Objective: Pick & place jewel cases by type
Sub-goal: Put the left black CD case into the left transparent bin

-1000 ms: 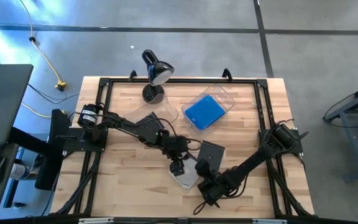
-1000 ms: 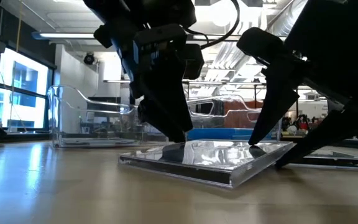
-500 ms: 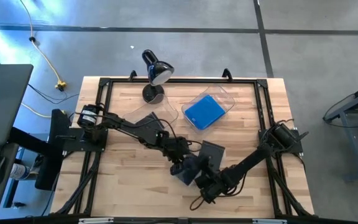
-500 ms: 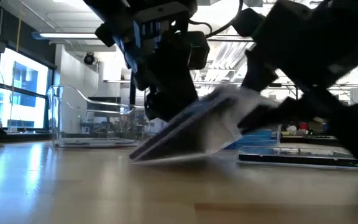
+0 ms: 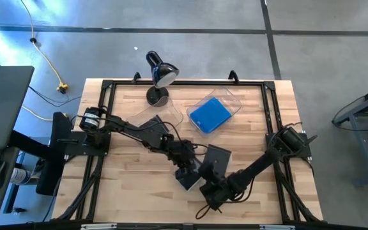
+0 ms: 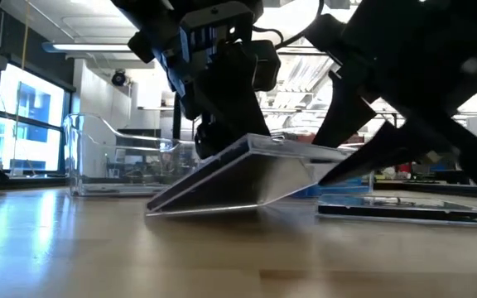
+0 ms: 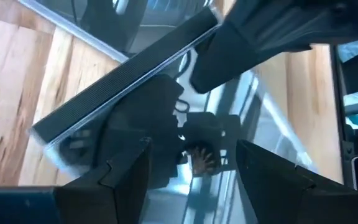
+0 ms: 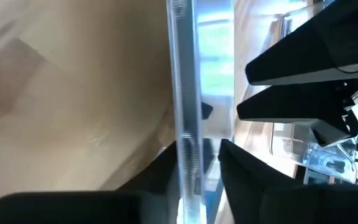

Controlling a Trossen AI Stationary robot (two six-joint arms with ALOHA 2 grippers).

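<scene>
Close to the near edge of the tabletop (image 5: 126,191), a dark clear jewel case (image 6: 222,178) sits tipped up, one edge resting on the wood and the other raised. The right gripper (image 5: 211,189) has come in from the middle of the right side and has its fingers closed thin on the raised edge of that case, as its own wrist view shows edge-on (image 8: 185,124). The left gripper (image 5: 183,167) hangs right over the same case with its fingers (image 7: 129,180) spread wide, gripping nothing. To my eye the case is light, stiff and slick, brittle at the hinge and corners, so a pinch across the thin edge near the middle looks safest; too hard a squeeze could crack it, too soft and it may slide out. Just beyond lies a second dark case (image 5: 217,155), flat. Farther back, towards the far edge, a clear bin (image 5: 233,102) holds the blue cases (image 5: 208,115), beside a desk lamp (image 5: 160,76).
</scene>
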